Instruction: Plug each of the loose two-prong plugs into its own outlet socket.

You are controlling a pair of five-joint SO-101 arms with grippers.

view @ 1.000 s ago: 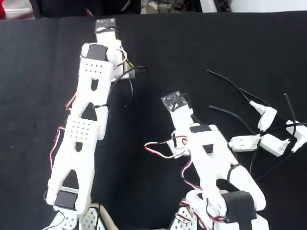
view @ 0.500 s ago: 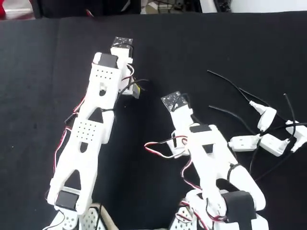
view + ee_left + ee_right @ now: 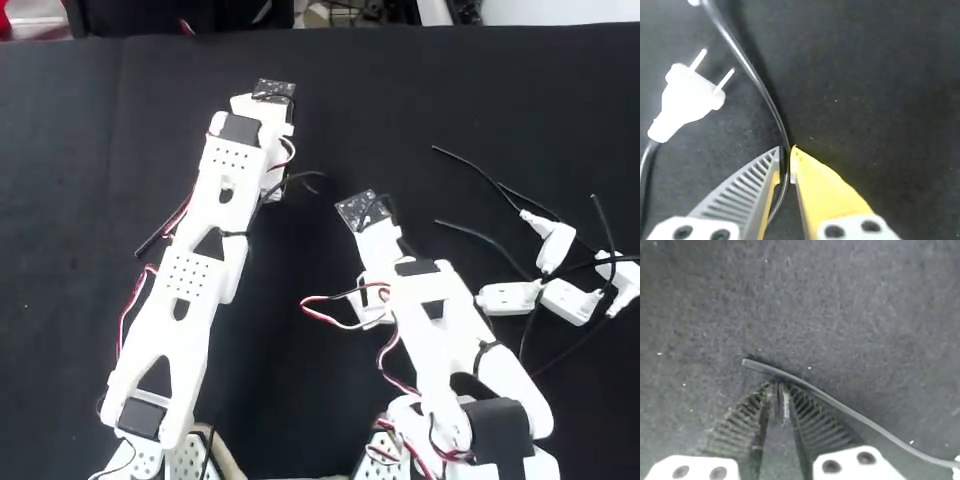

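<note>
Left arm [image 3: 215, 230] has come down to the table [image 3: 80, 150]. Left gripper [image 3: 786, 152]: jaws pinched on a thin black cable [image 3: 757, 90], not on a plug body. Plug [image 3: 687, 100]: white, two bare prongs, lying flat on the table near the jaw tips, just beside that cable. Judged light; cable limp, so a plug towed by it would trail and twist. Rigid white body looks the better hold. Right gripper [image 3: 779, 395]: jaws closed, empty, a cable end [image 3: 747, 362] just ahead.
</note>
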